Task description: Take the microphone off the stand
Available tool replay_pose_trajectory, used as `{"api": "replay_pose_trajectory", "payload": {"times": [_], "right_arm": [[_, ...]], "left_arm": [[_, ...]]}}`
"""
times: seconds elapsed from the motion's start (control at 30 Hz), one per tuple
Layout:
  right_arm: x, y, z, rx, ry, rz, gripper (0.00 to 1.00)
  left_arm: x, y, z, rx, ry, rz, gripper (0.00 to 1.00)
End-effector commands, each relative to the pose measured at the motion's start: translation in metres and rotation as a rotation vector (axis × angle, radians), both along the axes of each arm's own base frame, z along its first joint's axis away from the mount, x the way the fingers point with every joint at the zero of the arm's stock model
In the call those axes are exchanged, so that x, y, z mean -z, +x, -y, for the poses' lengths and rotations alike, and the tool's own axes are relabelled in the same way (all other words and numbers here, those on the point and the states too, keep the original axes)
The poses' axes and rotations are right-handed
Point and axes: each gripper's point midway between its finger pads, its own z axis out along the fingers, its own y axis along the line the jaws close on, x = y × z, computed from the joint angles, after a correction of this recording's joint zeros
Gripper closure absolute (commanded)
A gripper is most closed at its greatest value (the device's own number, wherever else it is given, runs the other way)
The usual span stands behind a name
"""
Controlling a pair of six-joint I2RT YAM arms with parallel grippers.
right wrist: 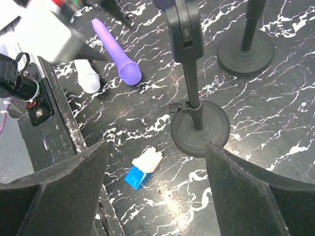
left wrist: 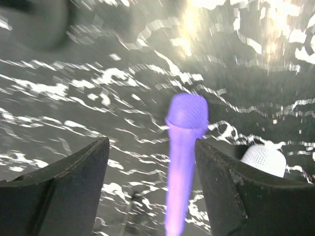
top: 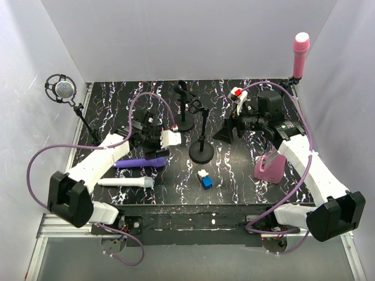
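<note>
There are four microphones. The purple microphone [top: 139,162] and the white microphone [top: 126,182] lie flat on the table [top: 234,181], near each other. The pink microphone [top: 300,52] and the silver microphone [top: 61,89] sit up high at the sides. Two bare black stands [top: 202,132] are in the middle. The left hand [left wrist: 151,143] hangs over the purple microphone with its fingers apart, not gripping it. The right hand [right wrist: 156,145] is wide open. The table is black with white streaks, and the walls [top: 193,41] are white.

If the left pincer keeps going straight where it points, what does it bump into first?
Most likely the purple microphone lying on the table. It shows right between the jaws of the open left pincer. The picture is blurry, so the depth is uncertain.
</note>
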Motion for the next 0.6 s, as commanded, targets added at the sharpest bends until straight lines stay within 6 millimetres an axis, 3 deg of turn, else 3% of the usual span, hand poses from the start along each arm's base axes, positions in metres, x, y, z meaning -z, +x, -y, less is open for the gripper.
{"api": "replay_pose_trajectory", "payload": {"times": [0.0, 0.1, 0.17, 0.27, 0.4, 0.57], "right_arm": [[-0.008, -0.006, 0.000, -0.046, 0.001, 0.082, 0.15], [-0.009, 0.009, -0.004, -0.010, 0.008, 0.105, 0.16], [-0.014, 0.025, -0.006, 0.047, 0.012, 0.141, 0.16], [-0.027, 0.041, -0.012, 0.093, 0.036, 0.244, 0.14], [-0.035, 0.055, -0.024, 0.100, 0.044, 0.313, 0.13], [-0.040, 0.057, -0.046, 0.027, 0.082, 0.298, 0.15]], "left_arm": [[-0.100, 0.000, 0.044, 0.106, -0.296, 0.146, 0.29], [-0.138, 0.011, 0.058, 0.093, -0.397, 0.211, 0.23], [-0.169, 0.022, 0.071, 0.058, -0.490, 0.241, 0.14], [-0.215, 0.038, 0.090, 0.016, -0.638, 0.265, 0.11], [-0.230, 0.050, 0.107, 0.029, -0.693, 0.235, 0.12], [-0.234, 0.057, 0.119, 0.027, -0.737, 0.184, 0.12]]}}
